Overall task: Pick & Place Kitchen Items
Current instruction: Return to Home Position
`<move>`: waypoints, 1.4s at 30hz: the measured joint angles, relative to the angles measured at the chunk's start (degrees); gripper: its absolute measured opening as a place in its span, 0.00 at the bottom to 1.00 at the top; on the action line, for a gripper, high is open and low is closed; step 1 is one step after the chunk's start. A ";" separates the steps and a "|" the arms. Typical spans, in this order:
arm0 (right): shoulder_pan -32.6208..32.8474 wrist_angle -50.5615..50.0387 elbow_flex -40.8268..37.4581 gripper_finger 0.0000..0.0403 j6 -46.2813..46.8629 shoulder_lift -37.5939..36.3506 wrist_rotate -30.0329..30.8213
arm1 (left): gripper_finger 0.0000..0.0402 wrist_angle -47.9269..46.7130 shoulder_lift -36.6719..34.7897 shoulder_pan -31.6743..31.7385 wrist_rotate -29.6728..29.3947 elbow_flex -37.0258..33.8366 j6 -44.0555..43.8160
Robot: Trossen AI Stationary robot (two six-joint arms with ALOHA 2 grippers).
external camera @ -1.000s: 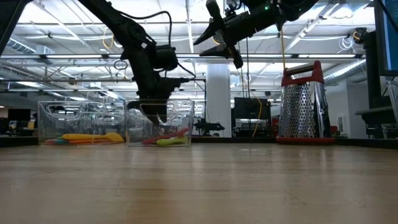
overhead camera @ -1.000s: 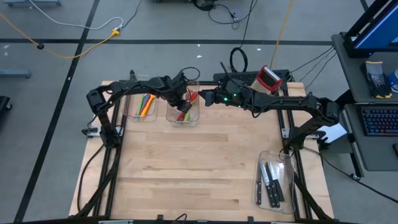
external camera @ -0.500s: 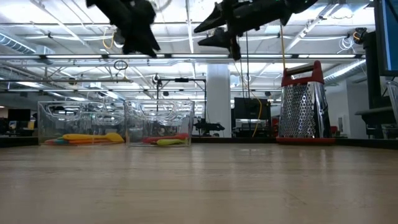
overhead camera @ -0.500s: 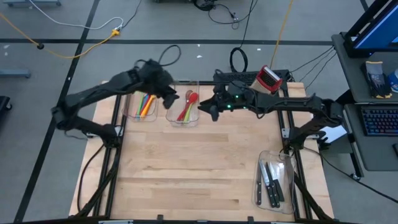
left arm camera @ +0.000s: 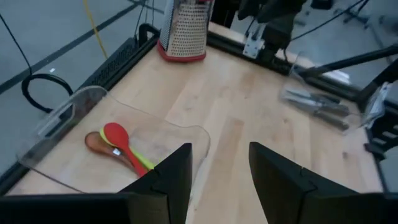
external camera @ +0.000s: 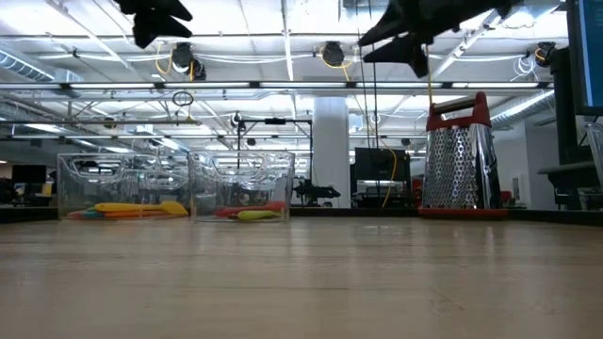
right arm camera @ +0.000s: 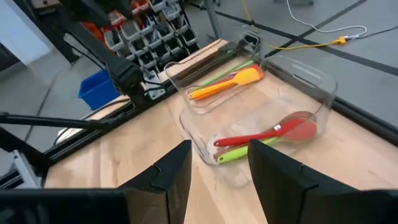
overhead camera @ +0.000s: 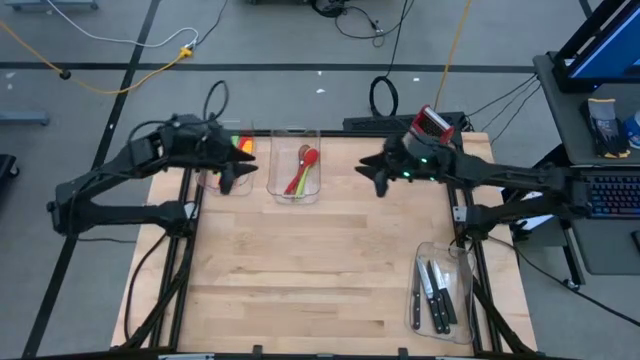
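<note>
Two clear bins stand at the table's far left. The left bin [overhead camera: 228, 160] holds orange, yellow and green utensils [right arm camera: 227, 82]. The middle bin [overhead camera: 295, 172] holds a red spoon [left arm camera: 118, 137], a wooden spoon [left arm camera: 96, 143] and a green one [right arm camera: 239, 154], all lying flat on its floor. Black-handled knives [overhead camera: 437, 295] lie in a clear bin at the near right. My left gripper [overhead camera: 232, 176] hangs open and empty high over the left bin. My right gripper [overhead camera: 372, 172] hangs open and empty to the right of the middle bin.
A red-and-silver box grater [overhead camera: 430, 125] stands at the far right edge, also showing in the low view [external camera: 459, 155]. Bare wood [overhead camera: 310, 270] spans the table's middle and near part. Both grippers show high above the table in the low view.
My left gripper has risen out of the middle bin and gone toward the table's left edge, over the left bin. My right gripper has drawn back toward the table's right edge, away from the middle bin. The spoons in the bin lie still.
</note>
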 joint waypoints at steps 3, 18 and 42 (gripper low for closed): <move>0.00 3.14 -6.45 0.38 1.28 -5.89 -0.02 | 0.40 1.22 -4.48 -0.47 -0.07 -3.81 -2.28; 0.00 13.04 -31.43 0.38 5.49 -35.59 6.03 | 0.40 23.22 -27.19 -2.69 -0.51 -30.74 -15.22; -0.02 12.33 -50.32 0.38 19.00 -50.12 15.11 | 0.40 19.94 -35.41 -2.69 -0.59 -38.23 -29.89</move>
